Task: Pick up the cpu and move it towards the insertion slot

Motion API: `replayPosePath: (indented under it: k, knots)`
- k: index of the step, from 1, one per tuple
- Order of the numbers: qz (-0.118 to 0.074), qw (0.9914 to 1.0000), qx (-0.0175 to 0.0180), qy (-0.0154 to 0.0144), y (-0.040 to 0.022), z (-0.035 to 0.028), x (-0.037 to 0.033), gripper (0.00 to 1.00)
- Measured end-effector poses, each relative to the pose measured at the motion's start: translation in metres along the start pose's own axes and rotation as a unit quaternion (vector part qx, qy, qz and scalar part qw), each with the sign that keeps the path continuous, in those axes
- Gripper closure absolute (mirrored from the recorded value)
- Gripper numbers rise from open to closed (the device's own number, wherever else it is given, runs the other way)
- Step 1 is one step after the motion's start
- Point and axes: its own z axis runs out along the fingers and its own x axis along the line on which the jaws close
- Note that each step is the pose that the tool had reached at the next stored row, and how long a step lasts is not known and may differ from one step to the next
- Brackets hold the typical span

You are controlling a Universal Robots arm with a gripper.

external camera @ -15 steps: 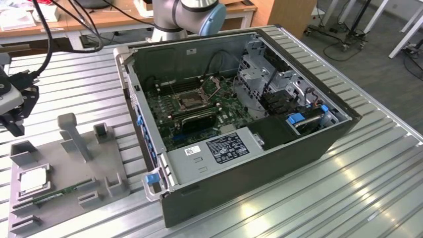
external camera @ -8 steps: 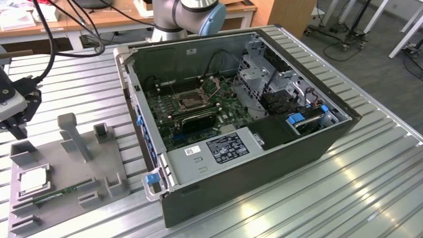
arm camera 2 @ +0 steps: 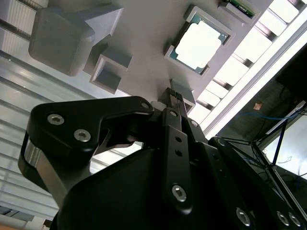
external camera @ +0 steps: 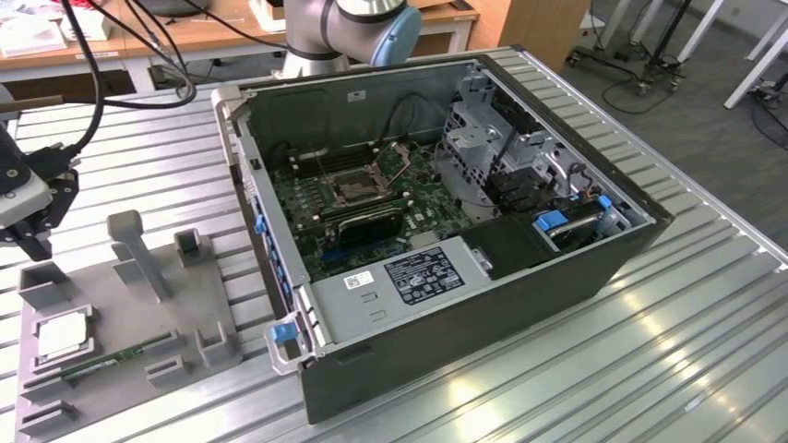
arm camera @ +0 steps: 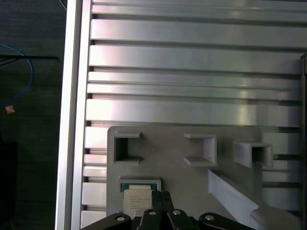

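The cpu lies flat, pale metal face up, in a shallow square nest on the grey holder plate. The nest's low walls hug its edges, I'd say so the chip sits square and in a known spot for a grab from above. In the second wrist view it shows untouched in that nest. Just beside it on the same plate a green memory stick lies in its own narrow cradle, with several other blocks and a tall post around.

The gripper hangs above the plate, pointing down. In the first wrist view its tips are pressed together with nothing between them, close over the chip's edge but apart from it. So the chip is not yet picked up.

The insertion slot is well apart, toward the exterior view's right, on the green board inside the computer case. The case lies on its side with the panel off, likely so the silver-framed socket faces up and can be reached from overhead. Plate and case both rest on the slatted metal table.
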Motion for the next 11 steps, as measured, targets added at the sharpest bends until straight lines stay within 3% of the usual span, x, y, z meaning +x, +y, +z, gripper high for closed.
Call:
replayPosePath:
  k: [11]
  knots:
    - [0.0, 1.0, 0.0, 0.0, -0.0001, 0.0024, 0.0, 0.89]
